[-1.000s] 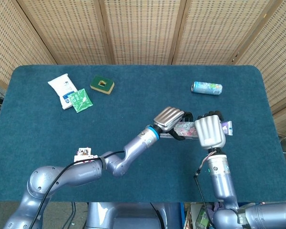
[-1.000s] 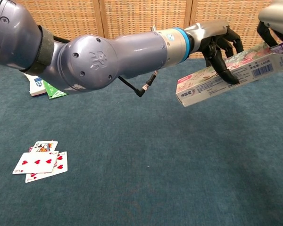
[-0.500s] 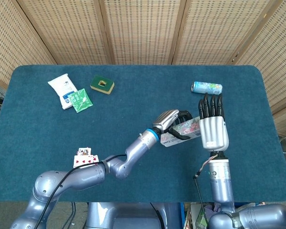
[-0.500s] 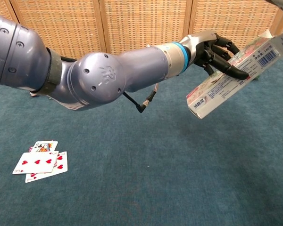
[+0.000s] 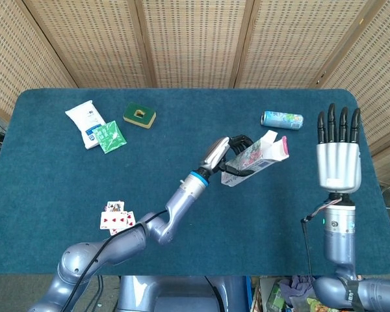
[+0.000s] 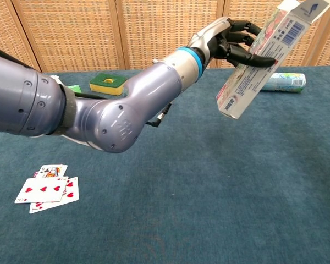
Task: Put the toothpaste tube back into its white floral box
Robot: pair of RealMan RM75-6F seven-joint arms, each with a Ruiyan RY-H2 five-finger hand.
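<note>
My left hand (image 5: 229, 153) grips the white floral box (image 5: 252, 160) above the middle of the table. The box tilts steeply, its open flapped end (image 5: 273, 144) pointing up and to the right. From the chest camera, the same left hand (image 6: 235, 42) wraps around the box (image 6: 257, 63), barcode side facing me. A pink bit shows at the open end; I cannot tell whether it is the toothpaste tube. No tube lies in sight outside the box. My right hand (image 5: 338, 158) is raised at the far right, flat, fingers straight and apart, holding nothing.
A blue-green can (image 5: 281, 119) lies on its side at the back right, also behind the box as the can (image 6: 284, 81). Playing cards (image 6: 46, 189) lie front left. A green-yellow sponge (image 5: 140, 116) and white and green packets (image 5: 94, 127) sit back left.
My right hand has let go of the box end, opened flat and drawn away to the right. My left hand has swung the box up, open end raised.
</note>
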